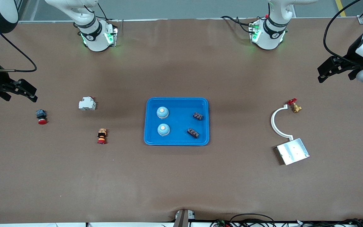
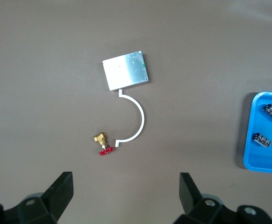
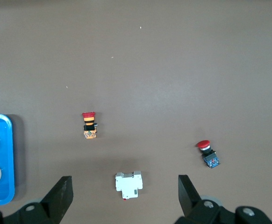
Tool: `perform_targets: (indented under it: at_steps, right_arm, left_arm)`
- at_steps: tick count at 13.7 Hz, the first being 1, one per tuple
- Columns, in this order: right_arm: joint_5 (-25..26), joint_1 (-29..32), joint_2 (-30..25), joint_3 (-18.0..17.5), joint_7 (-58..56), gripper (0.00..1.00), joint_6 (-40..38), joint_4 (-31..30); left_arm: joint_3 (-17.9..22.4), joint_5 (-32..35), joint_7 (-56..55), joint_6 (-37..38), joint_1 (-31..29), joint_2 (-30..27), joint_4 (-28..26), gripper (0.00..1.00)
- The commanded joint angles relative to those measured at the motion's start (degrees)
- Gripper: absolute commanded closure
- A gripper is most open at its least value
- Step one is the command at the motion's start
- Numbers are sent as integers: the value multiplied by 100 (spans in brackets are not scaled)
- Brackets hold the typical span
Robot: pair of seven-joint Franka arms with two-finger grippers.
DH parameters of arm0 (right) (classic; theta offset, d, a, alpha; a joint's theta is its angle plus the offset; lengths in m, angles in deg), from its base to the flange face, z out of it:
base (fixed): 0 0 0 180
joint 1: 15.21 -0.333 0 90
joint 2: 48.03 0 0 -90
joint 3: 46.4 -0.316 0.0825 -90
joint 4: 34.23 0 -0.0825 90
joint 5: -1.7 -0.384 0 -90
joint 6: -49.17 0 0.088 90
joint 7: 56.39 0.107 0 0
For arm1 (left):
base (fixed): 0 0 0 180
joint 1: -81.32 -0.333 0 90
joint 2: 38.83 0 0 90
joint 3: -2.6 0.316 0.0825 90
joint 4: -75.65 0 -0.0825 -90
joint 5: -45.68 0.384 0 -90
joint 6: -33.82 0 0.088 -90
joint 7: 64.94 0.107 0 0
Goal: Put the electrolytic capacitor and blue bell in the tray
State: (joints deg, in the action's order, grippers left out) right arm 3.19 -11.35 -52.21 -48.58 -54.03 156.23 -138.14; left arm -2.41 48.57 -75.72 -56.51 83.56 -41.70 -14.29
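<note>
Tray cropped in wrist views

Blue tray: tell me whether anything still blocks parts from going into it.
Nothing visible does. The blue tray already holds two blue bells and two dark capacitor blocks. The left gripper and right gripper hang open at the table's two ends, holding nothing.

Both arms wait raised at the table's ends, left end effector (image 1: 321, 72) and right end effector (image 1: 31, 93) open.
</note>
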Motion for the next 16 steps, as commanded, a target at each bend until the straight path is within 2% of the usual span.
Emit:
perform_targets:
  at_steps: [1,16]
  right_arm:
    - [-8,63,-13,-46,474,0,-237,29]
    - [-8,1,13,-64,511,0,-133,-50]
  left_arm:
    - [-9,-139,67,130,-22,41,134,0]
    - [0,-139,67,130,-22,49,240,0]
